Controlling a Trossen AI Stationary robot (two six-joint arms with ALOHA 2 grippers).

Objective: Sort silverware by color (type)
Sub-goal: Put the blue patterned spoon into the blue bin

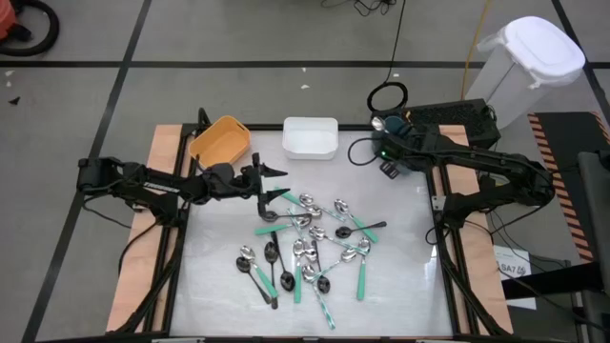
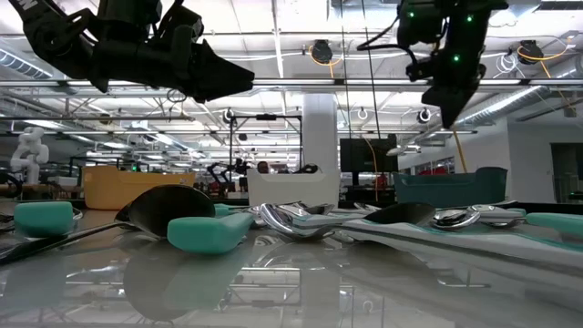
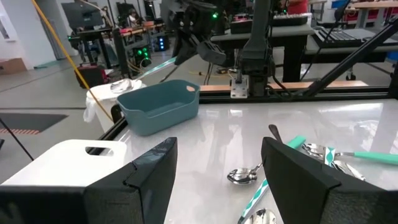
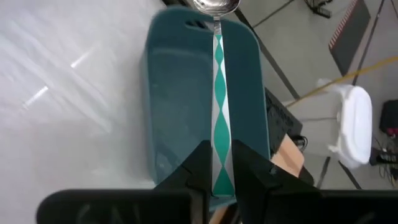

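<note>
Now right end effector (image 4: 217, 167) gripping spoon (image 4: 217, 74), teal bin (image 4: 180, 106)

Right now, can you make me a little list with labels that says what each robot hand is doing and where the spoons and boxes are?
Right tool: shut on a green-patterned spoon, held over the teal box
Left tool: open, empty, above the near edge of the spoon pile
Spoon pile: loose in the middle of the table, handles black, green and silver
Orange box: far side of the table, left
White box: far side, middle
Teal box: far right corner, under the right tool
</note>
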